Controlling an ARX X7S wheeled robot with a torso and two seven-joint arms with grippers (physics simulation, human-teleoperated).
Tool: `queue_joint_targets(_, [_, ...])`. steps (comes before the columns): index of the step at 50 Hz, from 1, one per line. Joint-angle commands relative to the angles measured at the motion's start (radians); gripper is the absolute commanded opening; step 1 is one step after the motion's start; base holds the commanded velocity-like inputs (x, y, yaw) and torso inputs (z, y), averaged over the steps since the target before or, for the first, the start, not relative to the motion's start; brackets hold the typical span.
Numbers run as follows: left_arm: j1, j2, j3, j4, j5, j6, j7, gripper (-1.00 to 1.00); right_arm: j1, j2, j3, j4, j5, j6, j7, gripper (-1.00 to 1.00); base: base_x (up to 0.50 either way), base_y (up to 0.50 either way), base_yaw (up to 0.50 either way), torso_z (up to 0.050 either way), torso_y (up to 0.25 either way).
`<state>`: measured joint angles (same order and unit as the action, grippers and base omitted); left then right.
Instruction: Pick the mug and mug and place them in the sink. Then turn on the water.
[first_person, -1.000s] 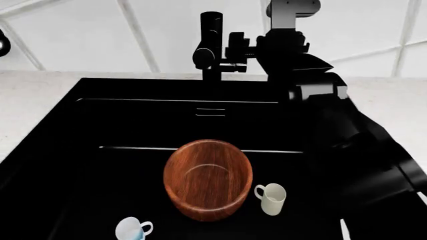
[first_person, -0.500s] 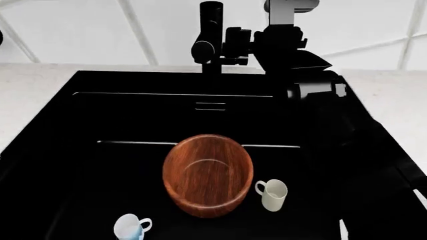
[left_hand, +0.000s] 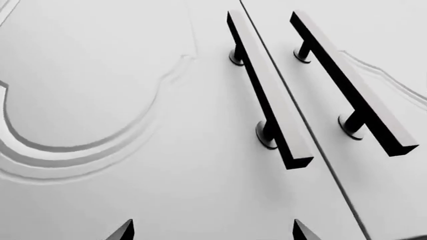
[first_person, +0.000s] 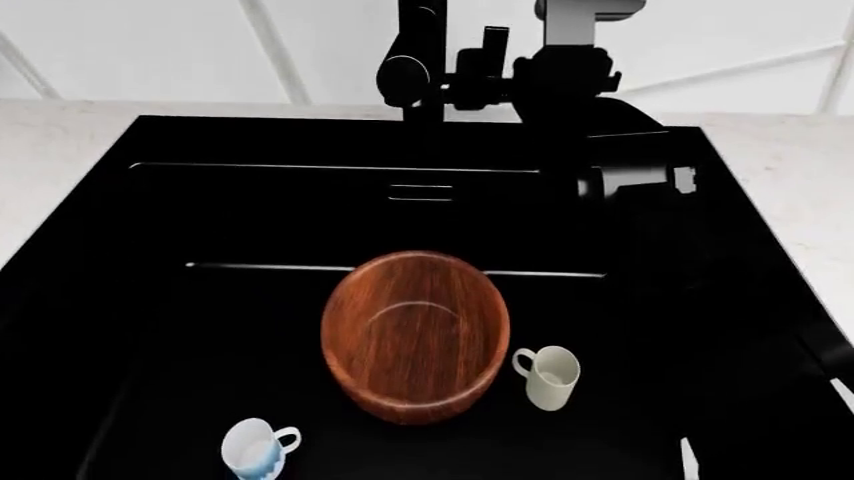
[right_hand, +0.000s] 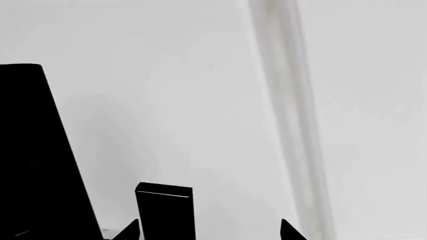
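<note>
Both mugs rest on the floor of the black sink. The cream mug is just right of the wooden bowl, and the white mug with a blue pattern is at the near left. My right gripper is up at the black tap. In the right wrist view that gripper is open, with the end of a black bar, probably the lever handle, between its fingertips by the left one. No water shows. My left gripper is open in front of white cabinet doors, holding nothing.
A brown wooden bowl stands in the middle of the sink. A pale counter surrounds the basin, with a white tiled wall behind. In the left wrist view two black bar handles sit on the cabinet doors.
The head view has tilted down, so the tap sits higher in frame and the mugs show more fully. The right gripper has stayed by the tap, and a black bar now stands up beside it.
</note>
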<state>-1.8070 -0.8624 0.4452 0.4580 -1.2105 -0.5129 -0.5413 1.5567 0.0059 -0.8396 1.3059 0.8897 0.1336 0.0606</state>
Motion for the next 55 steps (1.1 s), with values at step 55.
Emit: queue_joint_targets(55, [0.043, -0.019, -0.019, 0.032, 0.000, 0.014, -0.006, 1.00, 0.007, -0.003, -0.069, -0.001, 0.079, -0.067, 0.005, 1.00, 0.00, 0.00, 0.00, 0.000, -0.003])
